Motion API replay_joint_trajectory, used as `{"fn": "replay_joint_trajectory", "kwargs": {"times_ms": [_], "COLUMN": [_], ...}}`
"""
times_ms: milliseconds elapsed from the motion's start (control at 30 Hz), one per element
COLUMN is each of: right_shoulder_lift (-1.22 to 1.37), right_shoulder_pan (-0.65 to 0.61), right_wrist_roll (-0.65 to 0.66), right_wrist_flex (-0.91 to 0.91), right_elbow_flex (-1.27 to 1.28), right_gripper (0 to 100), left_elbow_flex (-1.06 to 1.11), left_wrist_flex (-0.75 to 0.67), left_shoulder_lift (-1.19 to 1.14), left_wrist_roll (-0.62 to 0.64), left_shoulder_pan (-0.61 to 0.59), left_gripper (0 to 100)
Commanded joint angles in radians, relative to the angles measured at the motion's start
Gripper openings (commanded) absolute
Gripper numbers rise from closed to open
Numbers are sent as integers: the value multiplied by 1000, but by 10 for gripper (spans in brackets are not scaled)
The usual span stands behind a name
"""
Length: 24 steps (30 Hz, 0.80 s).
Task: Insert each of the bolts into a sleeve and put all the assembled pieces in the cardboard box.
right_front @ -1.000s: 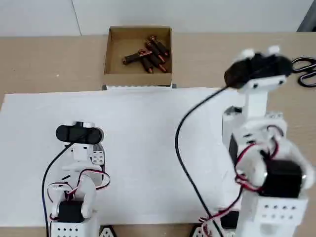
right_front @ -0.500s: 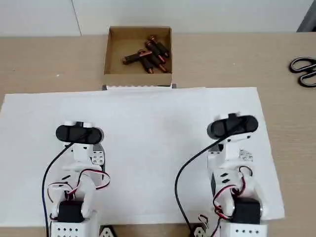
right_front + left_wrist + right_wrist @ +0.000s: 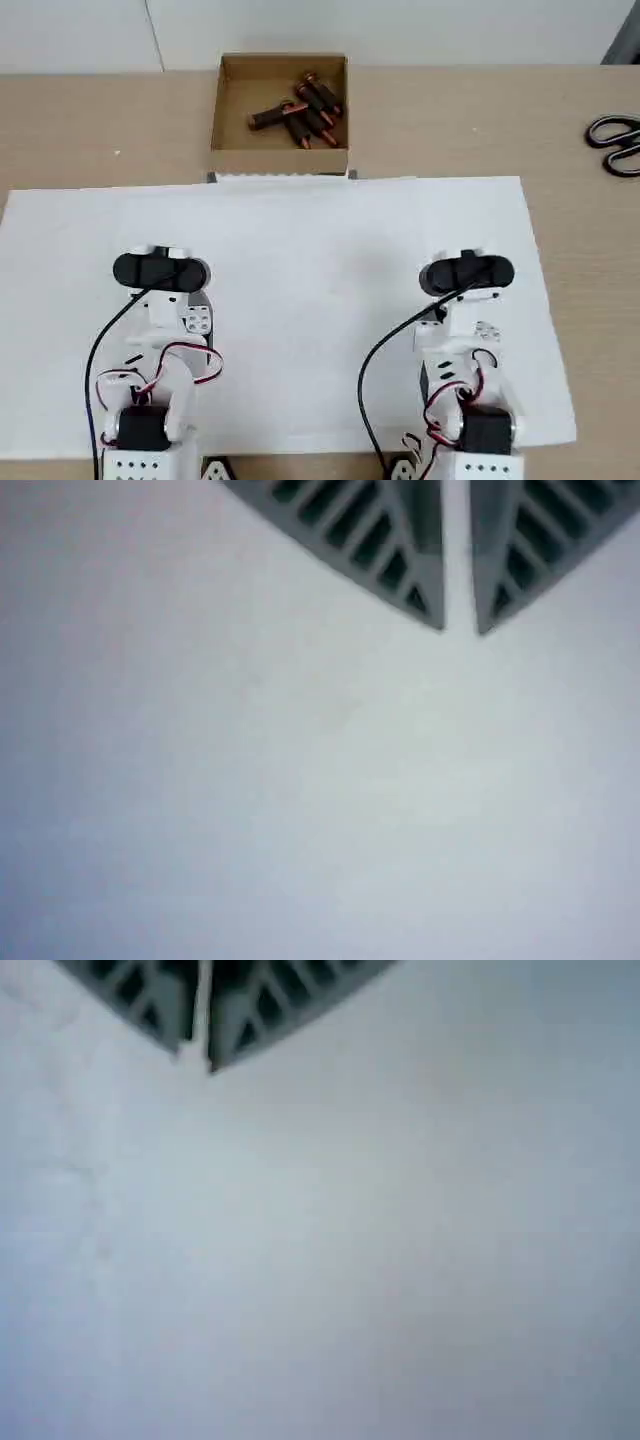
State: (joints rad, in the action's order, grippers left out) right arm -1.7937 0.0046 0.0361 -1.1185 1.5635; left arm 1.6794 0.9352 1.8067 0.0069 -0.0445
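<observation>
- Left claw point(image 3: 462, 628) of mine hangs over the large white paper sheet point(image 3: 300, 810), drawn in to a narrow slit, empty.
- My right claw point(image 3: 197, 1058) is pinched nearly closed over that sheet, empty too.
- Dark copper-tipped bolts in sleeves point(image 3: 300, 108) lie piled in the open brown cardboard box point(image 3: 232, 125) on the wooden tabletop point(image 3: 100, 120), beyond the sheet.

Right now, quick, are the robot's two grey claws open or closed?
Grey ribbed left gripper: closed, holding nothing.
Grey ribbed right gripper: closed, holding nothing.
</observation>
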Motion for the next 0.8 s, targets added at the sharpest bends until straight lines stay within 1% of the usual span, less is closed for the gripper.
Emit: {"fn": "replay_joint_trajectory", "kwargs": {"times_ms": [0,133,767], "right_shoulder_lift": [-7,-7,-7], "right_shoulder_pan": [31,30,30], "right_wrist_roll": [-12,-8,-9], "right_wrist_flex": [42,71,73], "right_elbow_flex": [20,74,75], "right_gripper": [3,3,3], "left_elbow_flex": [-4,-4,-4], "left_wrist_flex": [-21,-21,-21], "left_shoulder_lift": [11,11,11], "left_wrist_roll": [-6,-6,-6], "left_shoulder_pan": [-5,-5,-5], "left_gripper": [7,7,7]}}
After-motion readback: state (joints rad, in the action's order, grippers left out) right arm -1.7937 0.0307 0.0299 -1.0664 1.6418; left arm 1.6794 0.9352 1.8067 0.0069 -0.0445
